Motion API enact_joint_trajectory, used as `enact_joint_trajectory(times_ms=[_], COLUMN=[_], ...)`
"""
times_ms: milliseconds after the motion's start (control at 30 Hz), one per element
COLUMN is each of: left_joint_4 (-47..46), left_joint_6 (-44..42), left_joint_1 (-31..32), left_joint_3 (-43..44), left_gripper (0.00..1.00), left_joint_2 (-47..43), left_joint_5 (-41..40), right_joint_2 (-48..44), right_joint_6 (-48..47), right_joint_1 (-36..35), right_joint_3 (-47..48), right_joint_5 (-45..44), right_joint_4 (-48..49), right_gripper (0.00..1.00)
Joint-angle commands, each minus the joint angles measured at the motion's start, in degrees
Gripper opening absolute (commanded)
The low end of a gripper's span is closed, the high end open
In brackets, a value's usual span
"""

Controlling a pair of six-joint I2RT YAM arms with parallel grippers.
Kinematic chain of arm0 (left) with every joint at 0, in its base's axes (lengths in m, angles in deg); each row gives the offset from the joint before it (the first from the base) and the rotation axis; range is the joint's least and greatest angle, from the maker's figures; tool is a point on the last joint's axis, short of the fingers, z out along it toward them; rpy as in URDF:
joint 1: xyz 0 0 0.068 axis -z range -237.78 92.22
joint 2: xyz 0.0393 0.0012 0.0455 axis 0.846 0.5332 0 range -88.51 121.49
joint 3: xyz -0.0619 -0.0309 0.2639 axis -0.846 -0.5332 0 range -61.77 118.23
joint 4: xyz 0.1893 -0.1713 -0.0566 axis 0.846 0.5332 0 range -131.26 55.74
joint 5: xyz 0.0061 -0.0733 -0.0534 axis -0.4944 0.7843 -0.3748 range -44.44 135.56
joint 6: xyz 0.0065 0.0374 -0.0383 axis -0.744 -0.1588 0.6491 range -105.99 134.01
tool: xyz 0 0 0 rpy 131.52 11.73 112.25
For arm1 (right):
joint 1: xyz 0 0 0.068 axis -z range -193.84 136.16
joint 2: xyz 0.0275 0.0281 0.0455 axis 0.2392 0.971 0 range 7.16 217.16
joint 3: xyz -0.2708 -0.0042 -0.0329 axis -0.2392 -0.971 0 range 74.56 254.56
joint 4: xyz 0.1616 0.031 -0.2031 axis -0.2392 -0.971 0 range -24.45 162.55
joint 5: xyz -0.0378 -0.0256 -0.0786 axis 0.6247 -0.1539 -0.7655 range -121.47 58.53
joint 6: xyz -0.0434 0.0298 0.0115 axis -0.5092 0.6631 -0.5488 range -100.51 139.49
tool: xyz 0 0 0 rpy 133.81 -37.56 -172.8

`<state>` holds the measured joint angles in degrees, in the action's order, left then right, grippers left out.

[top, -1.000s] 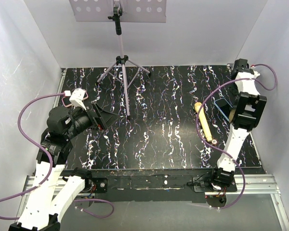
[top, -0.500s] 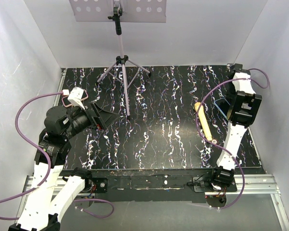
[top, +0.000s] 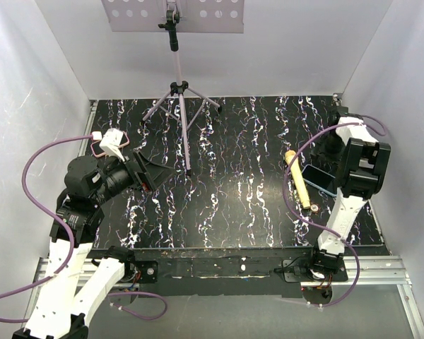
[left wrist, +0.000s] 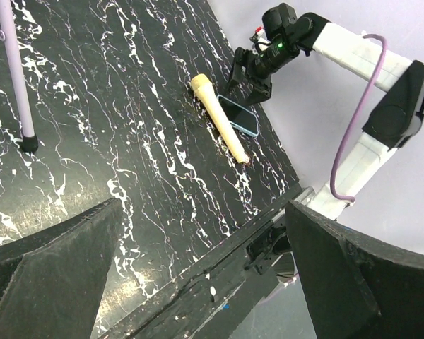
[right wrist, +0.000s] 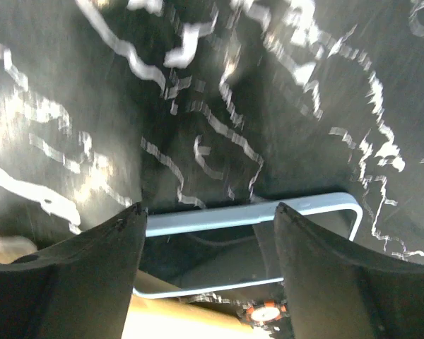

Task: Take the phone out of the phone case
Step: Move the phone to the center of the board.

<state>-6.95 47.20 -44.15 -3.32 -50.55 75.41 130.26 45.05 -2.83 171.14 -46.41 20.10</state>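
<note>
Phone case (right wrist: 219,219), light-blue rim, flat on black, white-veined surface (top: 233,205) near right edge, about midway between front and rear edges. Dark face of phone (left wrist: 238,115) framed by that rim, seemingly seated in it. Yellow rod (left wrist: 220,120) just beside case on side toward centre of surface, at an angle to it; contact between the two not resolvable.

Right pincer (left wrist: 247,83) over rear end of case, pointing down, fingers (right wrist: 63,275) set apart, clamped on nothing. In right wrist view, rim of case spanning gap between both fingers, farther from camera than their tips; touching case or clear of it, impossible to tell.

Left pincer (top: 159,175) near left edge of surface, well apart from case, raised above surface, spread wide and empty, aimed toward right edge.

Tripod stand (top: 179,88) upright near rear edge, left of centre, feet on surface, perforated plate (top: 173,14) at top.
</note>
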Motion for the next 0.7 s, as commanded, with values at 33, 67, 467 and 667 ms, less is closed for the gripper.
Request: enact_joint_trajectory(times_ms=[33,67,467,667], left_joint_4=[-0.11,-0.29,-0.55,0.15], left_joint_6=[-0.5,-0.49,-0.14,-0.23], left_joint_1=[0.61,0.7,1.4,1.31], left_joint_3=[1.31,1.4,1.57,2.19], left_gripper=[1.0,1.0,1.0,1.0], left_joint_2=[-0.78,-0.78,-1.48,-1.83], left_joint_5=[1.18,1.18,1.79,1.97], right_joint_2=[-10.42,-11.48,-11.15,-2.97], right_joint_6=[-3.41,-3.76,-0.94,-2.53], right_joint_1=[-0.81,-0.72,2.18,2.18], right_joint_3=[-7.36,-7.71,-2.63,2.74], right_joint_5=[5.54,4.75,-2.37,-14.48], right_joint_4=[4.54,4.37,4.64,-1.51], right_gripper=[0.84,0.84,0.36,0.01])
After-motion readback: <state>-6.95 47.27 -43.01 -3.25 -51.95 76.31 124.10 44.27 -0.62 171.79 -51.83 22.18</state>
